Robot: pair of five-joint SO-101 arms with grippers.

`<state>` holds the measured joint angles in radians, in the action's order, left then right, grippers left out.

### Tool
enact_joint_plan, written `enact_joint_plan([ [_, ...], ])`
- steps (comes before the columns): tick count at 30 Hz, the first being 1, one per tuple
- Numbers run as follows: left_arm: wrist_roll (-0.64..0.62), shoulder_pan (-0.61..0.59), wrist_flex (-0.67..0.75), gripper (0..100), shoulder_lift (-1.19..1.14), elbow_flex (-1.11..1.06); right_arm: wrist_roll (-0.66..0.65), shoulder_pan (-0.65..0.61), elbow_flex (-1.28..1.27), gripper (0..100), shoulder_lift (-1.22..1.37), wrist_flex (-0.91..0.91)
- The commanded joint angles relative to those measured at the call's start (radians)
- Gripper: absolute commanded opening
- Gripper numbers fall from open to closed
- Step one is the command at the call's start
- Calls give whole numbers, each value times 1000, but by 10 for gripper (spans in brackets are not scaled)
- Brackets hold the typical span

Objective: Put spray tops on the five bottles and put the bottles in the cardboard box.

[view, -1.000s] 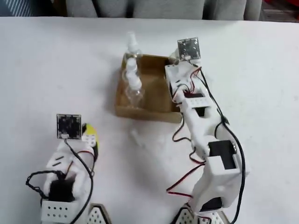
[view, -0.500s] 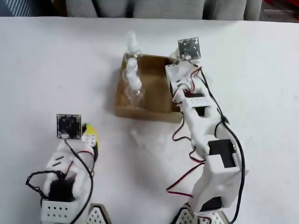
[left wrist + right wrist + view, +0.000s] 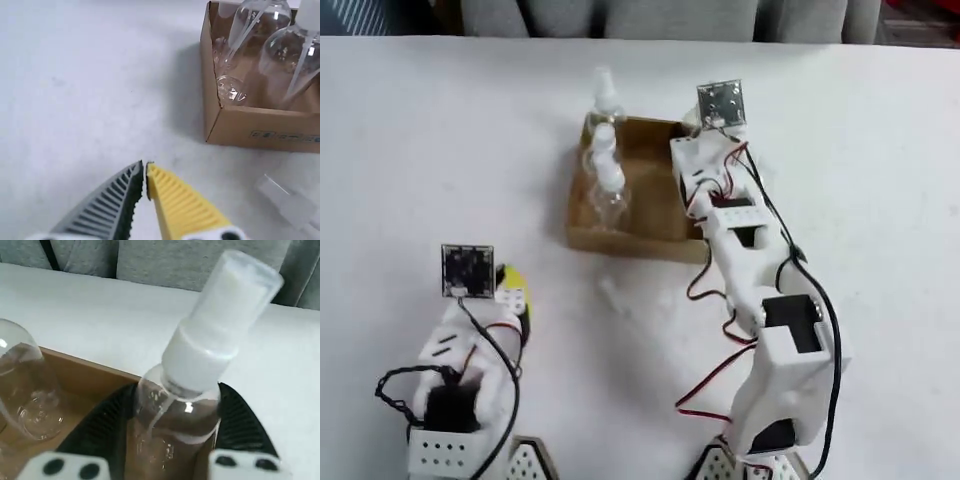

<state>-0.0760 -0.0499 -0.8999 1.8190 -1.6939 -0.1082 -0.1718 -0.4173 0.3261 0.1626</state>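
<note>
The cardboard box [image 3: 650,225] lies at the table's middle, and its near wall [image 3: 260,131] faces the left wrist view. Clear bottles with white spray tops [image 3: 607,165] stand in a row along its left wall; their bodies [image 3: 280,45] show in the left wrist view. My right gripper [image 3: 175,412] is shut on another clear bottle [image 3: 217,325] with a spray top, upright over the box's far right corner [image 3: 692,125]. My left gripper [image 3: 145,172] is shut on nothing, low over the bare table [image 3: 510,285] left of the box.
A small clear cap [image 3: 610,290] lies on the table just in front of the box, and the cap [image 3: 290,205] also shows in the left wrist view. A bottle [image 3: 22,385] stands inside the box beside the held one. Grey chairs line the far table edge.
The right arm has shifted slightly to the left with the bottle in its gripper. The left arm has not moved.
</note>
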Motion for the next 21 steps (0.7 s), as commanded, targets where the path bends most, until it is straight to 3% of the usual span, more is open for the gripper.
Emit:
enact_joint_plan([
  [1,9,-7,43,27,10,2,-14,-1,25,141,-7,-19],
  [8,9,-7,43,27,10,2,-21,-1,26,142,-8,-15],
  [13,9,-7,43,27,10,2,-135,-1,26,142,-8,-15],
  [21,9,-7,43,27,10,2,-138,-1,25,142,-8,-19],
])
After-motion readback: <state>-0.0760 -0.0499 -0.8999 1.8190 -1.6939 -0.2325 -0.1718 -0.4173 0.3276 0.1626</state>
